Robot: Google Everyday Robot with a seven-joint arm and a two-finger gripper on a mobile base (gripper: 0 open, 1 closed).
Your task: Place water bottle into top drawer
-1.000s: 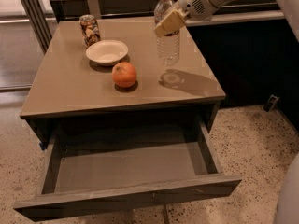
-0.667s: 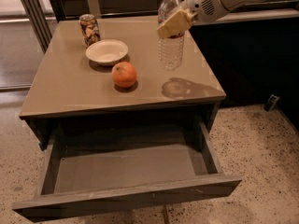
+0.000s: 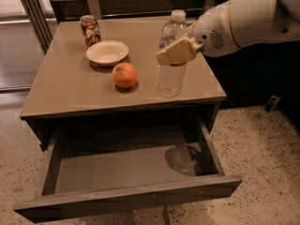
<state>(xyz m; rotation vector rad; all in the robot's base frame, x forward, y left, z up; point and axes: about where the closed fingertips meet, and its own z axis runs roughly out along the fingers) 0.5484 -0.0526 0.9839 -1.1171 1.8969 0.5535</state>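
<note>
The water bottle (image 3: 170, 69) is clear plastic with a white cap. My gripper (image 3: 178, 50) is shut on its upper half and holds it upright in the air, over the table's front right edge. The arm reaches in from the upper right. The top drawer (image 3: 122, 198) stands pulled open below the table. Its grey inside bottom is bare, with the bottle's shadow (image 3: 180, 158) on the right side of it.
On the tan table (image 3: 61, 88) stand a patterned drink can (image 3: 90, 30) at the back left, a white bowl (image 3: 107, 52) and an orange (image 3: 124, 75) near the middle. Speckled floor lies around the table.
My gripper has carried the water bottle forward and left, toward the table's front edge above the open drawer.
</note>
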